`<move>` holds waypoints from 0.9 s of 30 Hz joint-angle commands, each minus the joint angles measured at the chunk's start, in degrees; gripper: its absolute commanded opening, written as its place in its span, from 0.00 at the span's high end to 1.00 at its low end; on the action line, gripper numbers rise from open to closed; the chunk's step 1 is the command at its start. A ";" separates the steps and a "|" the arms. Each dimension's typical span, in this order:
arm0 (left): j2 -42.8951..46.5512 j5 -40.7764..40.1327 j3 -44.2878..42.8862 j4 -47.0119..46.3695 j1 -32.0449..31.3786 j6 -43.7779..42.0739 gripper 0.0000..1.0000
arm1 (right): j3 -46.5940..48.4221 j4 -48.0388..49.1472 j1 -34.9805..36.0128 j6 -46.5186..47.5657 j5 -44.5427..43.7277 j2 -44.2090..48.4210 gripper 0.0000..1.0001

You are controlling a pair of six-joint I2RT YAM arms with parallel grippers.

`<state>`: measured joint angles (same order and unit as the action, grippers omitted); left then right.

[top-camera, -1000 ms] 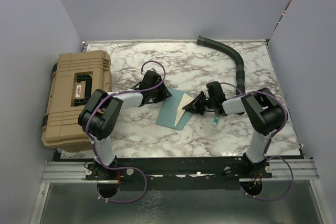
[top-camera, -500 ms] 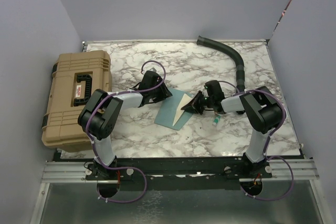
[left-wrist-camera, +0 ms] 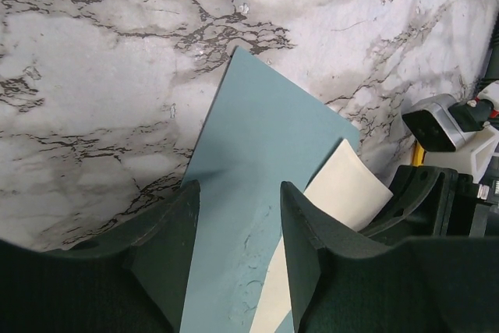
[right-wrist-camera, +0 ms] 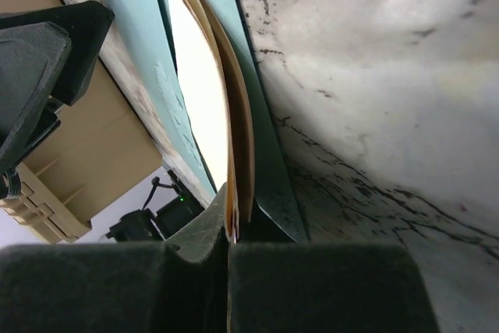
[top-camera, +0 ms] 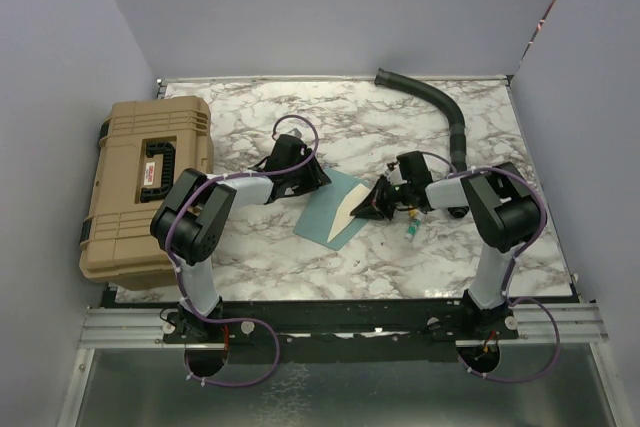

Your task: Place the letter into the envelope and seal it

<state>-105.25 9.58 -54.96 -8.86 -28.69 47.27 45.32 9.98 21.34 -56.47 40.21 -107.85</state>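
The teal envelope (top-camera: 326, 215) lies flat on the marble table between the two arms. The tan letter (top-camera: 351, 210) lies partly tucked into its right side. My right gripper (top-camera: 371, 207) is shut on the letter's right edge. In the right wrist view the folded tan sheet (right-wrist-camera: 222, 107) runs out from my closed gripper (right-wrist-camera: 231, 232) along the envelope (right-wrist-camera: 261, 126). My left gripper (top-camera: 312, 179) is open at the envelope's far corner. In the left wrist view that gripper (left-wrist-camera: 234, 255) straddles the teal paper (left-wrist-camera: 257, 138), with the letter (left-wrist-camera: 343, 189) beside it.
A tan hard case (top-camera: 140, 187) sits at the table's left edge. A black corrugated hose (top-camera: 450, 117) curves along the back right. A small green item (top-camera: 411, 231) lies just right of my right gripper.
My right gripper has shifted slightly nearer with the letter held. The left gripper has stayed open over the envelope's far corner.
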 commanded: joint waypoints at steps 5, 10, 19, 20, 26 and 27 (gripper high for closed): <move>-3.56 0.82 1.35 5.96 -0.40 -2.55 0.51 | 4.15 -8.03 -0.42 4.83 3.86 -6.00 1.00; -3.56 1.22 1.17 5.96 -0.45 -3.48 0.51 | 7.09 -9.05 -0.52 5.71 5.57 -8.70 1.00; -3.14 1.81 0.83 5.96 -0.41 -3.88 0.48 | 11.40 -13.64 -0.60 12.34 2.91 -10.34 1.00; -2.98 1.98 0.68 6.04 -0.41 -4.07 0.47 | 12.43 -15.25 -0.65 14.27 1.54 -10.25 1.00; -1.40 3.65 -3.24 10.57 -0.45 -6.34 0.40 | 12.68 -18.57 -0.60 18.31 -3.34 -5.00 0.71; -0.96 3.45 -4.21 12.19 -0.43 -6.94 0.39 | 12.40 -18.92 -0.60 18.40 -4.18 -3.91 0.65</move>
<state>-105.34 11.84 -56.82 -6.70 -28.75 43.92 58.81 -2.52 21.08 -42.65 45.10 -114.30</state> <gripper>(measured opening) 0.587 0.265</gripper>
